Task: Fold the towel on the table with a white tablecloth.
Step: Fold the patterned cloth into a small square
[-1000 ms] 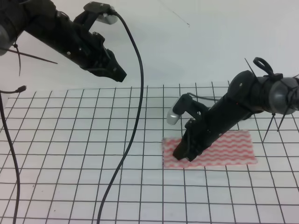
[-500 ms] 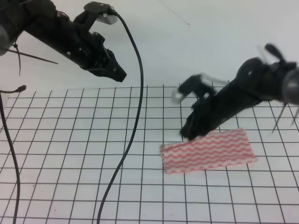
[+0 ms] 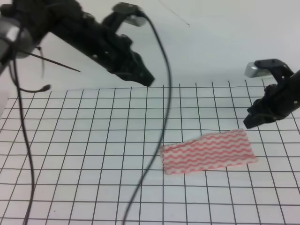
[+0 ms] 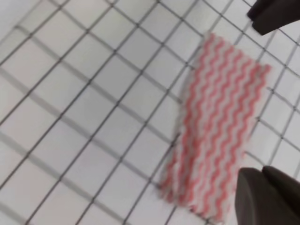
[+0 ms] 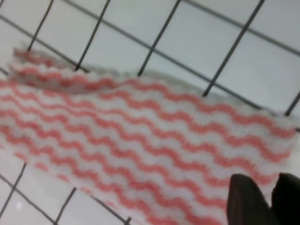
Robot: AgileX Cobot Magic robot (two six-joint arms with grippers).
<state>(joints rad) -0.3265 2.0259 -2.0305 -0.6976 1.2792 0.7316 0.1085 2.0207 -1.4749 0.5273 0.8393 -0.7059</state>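
A: What's the risk from here?

B: The towel [image 3: 208, 152] lies flat as a narrow strip on the table with a white tablecloth [image 3: 84, 154], right of centre and slightly askew to the grid. It looks folded along its length, so I'd judge a crosswise fold may be left. The cloth is thin — a pinch that comes down too shallow could slide off the edge, and one too deep could snag the tablecloth beneath and drag both. The corner at its left end looks a little lifted in the left wrist view, so the layers could part if only the top one is caught.

A: And the arms?

B: The right gripper [image 3: 250, 123] hangs just above the towel's far right corner, clear of the cloth, arm angled down from the right edge. In its wrist view the dark fingertips [image 5: 245, 199] sit close together with nothing between them, so I read it as closed and empty.

A: The left?

B: The left gripper [image 3: 146, 78] is high over the back of the table, well apart from the towel, pointing down toward it. Its jaws look wide apart — holding nothing.
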